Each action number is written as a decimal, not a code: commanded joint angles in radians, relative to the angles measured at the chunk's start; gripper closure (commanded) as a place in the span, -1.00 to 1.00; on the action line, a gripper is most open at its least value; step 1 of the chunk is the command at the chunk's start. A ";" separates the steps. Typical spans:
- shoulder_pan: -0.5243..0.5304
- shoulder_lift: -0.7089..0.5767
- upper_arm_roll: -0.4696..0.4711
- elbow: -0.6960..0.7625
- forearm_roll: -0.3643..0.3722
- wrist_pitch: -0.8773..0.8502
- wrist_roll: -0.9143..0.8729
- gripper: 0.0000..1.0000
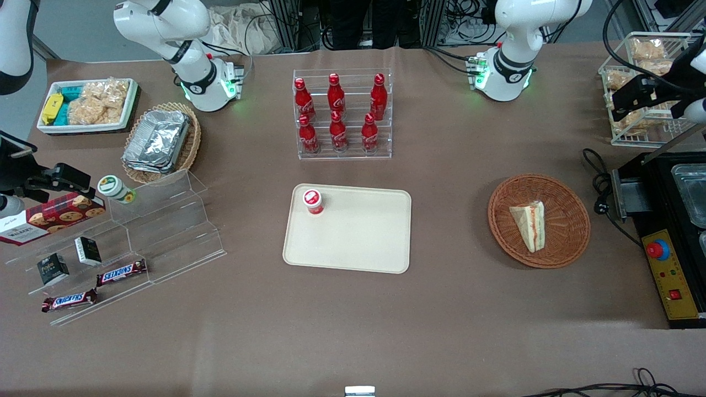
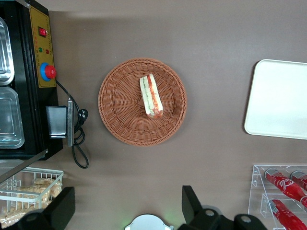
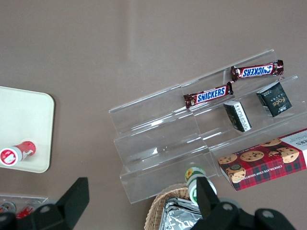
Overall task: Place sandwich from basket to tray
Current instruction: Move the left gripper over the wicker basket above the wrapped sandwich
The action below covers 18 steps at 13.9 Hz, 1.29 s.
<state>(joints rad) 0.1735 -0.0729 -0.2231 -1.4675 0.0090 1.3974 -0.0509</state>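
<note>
Front overview, two downward wrist views

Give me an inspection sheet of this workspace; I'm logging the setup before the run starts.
Surface: brown table, covered evenly.
Job's things: sandwich lies in the round basket; tray holds only a red-capped bottle.
Clutter: rack of cola bottles, acrylic steps with Snickers bars, cookie box, foil containers, snack bin.
Grippers: gripper open, high above the table near the basket.
Cables: black cord beside the black appliance.
Surroundings: wire rack of snacks.
</note>
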 commanded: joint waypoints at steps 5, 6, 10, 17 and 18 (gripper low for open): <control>0.004 0.079 -0.007 -0.060 -0.006 0.031 -0.064 -1.00; 0.004 0.103 -0.007 -0.063 -0.007 0.054 -0.088 -1.00; 0.006 0.169 -0.005 -0.143 -0.012 0.164 -0.174 -1.00; -0.006 0.277 -0.008 -0.257 -0.006 0.294 -0.403 -1.00; -0.006 0.294 -0.008 -0.275 0.000 0.331 -0.415 -1.00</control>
<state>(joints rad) 0.1687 0.1836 -0.2306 -1.7290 0.0057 1.6825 -0.4244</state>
